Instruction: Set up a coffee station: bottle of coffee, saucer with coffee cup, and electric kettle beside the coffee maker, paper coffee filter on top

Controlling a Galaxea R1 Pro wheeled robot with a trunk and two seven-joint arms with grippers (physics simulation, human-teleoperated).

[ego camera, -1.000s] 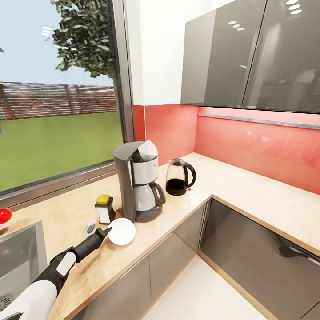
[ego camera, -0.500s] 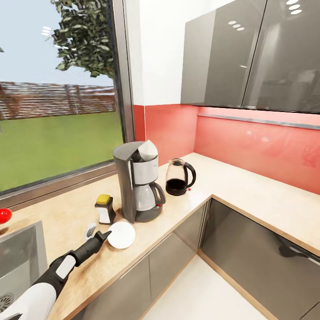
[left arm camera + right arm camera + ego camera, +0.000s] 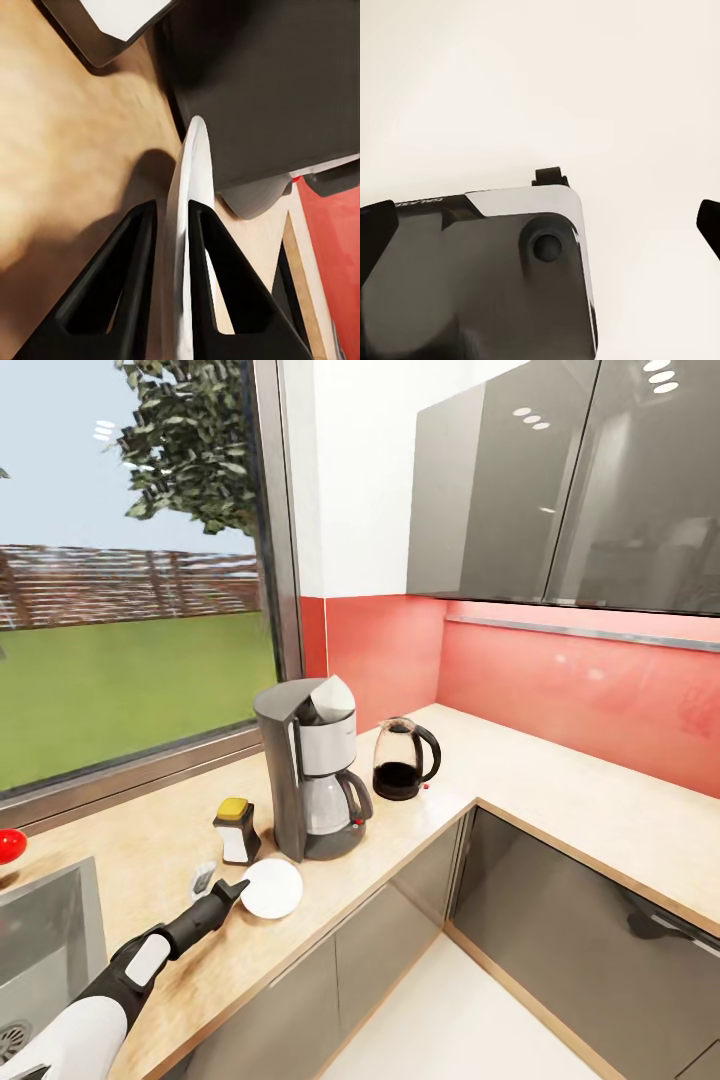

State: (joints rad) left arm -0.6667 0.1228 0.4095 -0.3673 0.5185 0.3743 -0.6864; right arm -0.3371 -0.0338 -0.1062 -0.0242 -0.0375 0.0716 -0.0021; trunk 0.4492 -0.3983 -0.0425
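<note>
Head view: the left gripper [image 3: 236,889] gripped the saucer [image 3: 272,886] by its rim on the kitchen countertop [image 3: 560,780], just in front of the coffee maker [image 3: 312,768] (kettle beyond it). Left wrist view: both fingers [image 3: 214,289] clamped the saucer [image 3: 190,187]. Right wrist view: the right gripper's state could not be told.
</note>
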